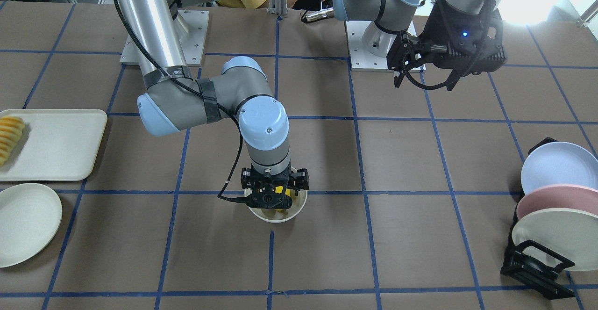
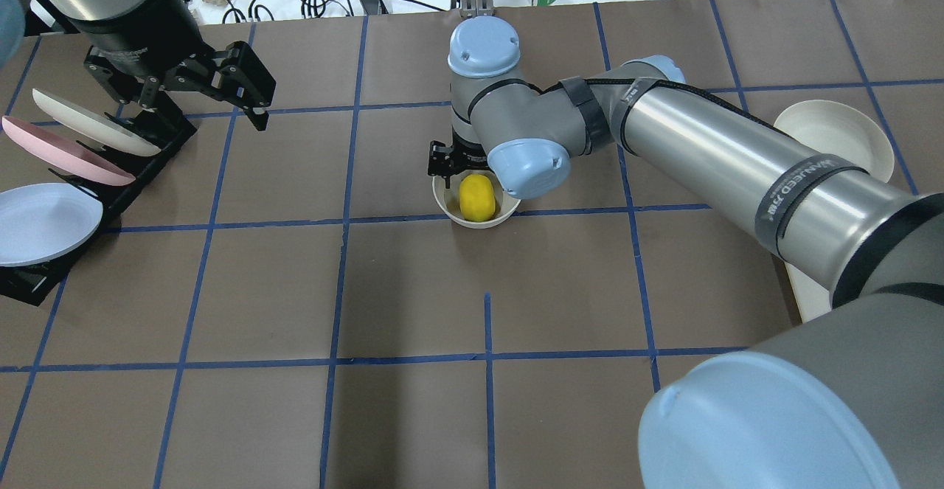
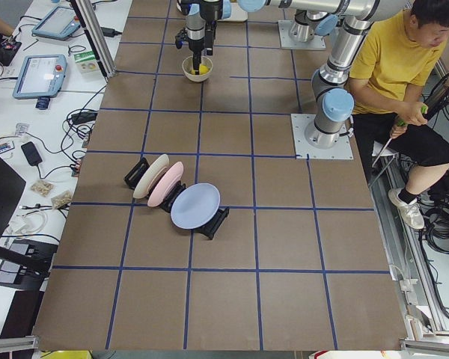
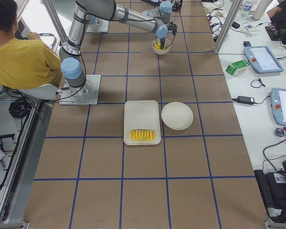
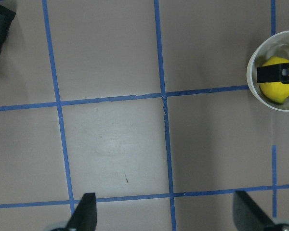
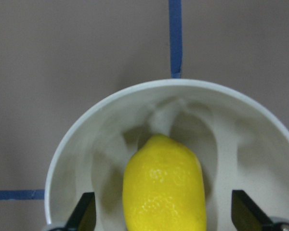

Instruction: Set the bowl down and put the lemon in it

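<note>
Directly beneath the right gripper, the lemon is lying in the bowl, its long axis crossing the finger line; the jaws are standing wide, holding nothing.

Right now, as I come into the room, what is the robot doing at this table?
The right gripper is low over the bowl in the middle of the table. The lemon lies inside the bowl. The gripper's fingers are spread wide on either side of the lemon and do not touch it, so it looks released. The left gripper hangs above the table off to its own side, open and empty. The task looks nearly done.
</note>
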Robot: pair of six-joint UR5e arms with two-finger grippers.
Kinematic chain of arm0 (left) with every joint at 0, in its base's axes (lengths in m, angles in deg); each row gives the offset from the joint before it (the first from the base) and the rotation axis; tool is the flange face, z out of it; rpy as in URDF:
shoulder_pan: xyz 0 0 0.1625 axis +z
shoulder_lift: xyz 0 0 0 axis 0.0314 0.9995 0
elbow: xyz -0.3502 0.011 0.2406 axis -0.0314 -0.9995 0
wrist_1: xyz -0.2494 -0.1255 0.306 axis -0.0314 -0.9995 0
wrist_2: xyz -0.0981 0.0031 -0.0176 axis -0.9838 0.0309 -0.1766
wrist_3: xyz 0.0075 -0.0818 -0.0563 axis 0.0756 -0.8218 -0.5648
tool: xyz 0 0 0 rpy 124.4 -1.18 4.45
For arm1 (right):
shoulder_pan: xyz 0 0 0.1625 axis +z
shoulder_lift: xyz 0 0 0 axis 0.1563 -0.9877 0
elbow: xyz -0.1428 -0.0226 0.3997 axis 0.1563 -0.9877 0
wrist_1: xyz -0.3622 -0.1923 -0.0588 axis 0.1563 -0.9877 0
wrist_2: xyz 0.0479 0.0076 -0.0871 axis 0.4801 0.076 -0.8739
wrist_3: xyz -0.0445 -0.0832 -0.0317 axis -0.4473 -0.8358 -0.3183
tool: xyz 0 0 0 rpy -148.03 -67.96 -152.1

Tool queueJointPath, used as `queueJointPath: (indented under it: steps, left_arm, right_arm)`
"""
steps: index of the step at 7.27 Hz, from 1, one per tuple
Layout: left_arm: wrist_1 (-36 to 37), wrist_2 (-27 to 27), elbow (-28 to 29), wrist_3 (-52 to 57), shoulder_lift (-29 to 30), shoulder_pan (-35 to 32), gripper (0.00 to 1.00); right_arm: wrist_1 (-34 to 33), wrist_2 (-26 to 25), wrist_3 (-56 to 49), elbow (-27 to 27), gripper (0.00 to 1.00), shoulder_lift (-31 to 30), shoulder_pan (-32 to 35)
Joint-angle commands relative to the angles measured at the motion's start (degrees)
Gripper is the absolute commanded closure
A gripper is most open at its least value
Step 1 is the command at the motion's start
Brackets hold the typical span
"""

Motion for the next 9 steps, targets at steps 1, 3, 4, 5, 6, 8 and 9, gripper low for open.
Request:
queueJointPath:
  steps: [1, 3, 4, 5, 6, 8, 9]
  left_arm:
    - [0.0, 0.3, 0.0, 0.1, -0.3, 0.0, 0.00]
    - [0.0, 0.0, 0.0, 0.1, -0.4, 0.0, 0.00]
    - [0.0, 0.0, 0.0, 0.1, -0.5, 0.0, 0.00]
    - [0.0, 0.0, 0.2, 0.1, -0.5, 0.0, 0.00]
    - [0.0, -0.1, 0.2, 0.1, -0.5, 0.0, 0.00]
    - [0.0, -0.1, 0.2, 0.1, -0.6, 0.0, 0.00]
    - [0.0, -0.1, 0.2, 0.1, -0.5, 0.0, 0.00]
  right_arm:
    - [6.4, -1.6, -0.1, -0.3, 0.00, -6.9, -3.1]
    - [18.1, -1.3, -1.0, 0.1, 0.00, -15.4, -10.2]
    - [24.6, -1.8, -3.2, 0.7, 0.00, -20.2, -12.6]
    - [30.4, -2.0, -6.8, 0.6, 0.00, -24.4, -15.1]
    - [32.2, -2.5, -8.4, 0.6, 0.00, -28.6, -18.2]
    - [34.9, -4.4, -8.7, 2.3, 0.00, -31.4, -21.2]
    - [34.9, -4.3, -8.6, 2.5, 0.00, -32.6, -21.1]
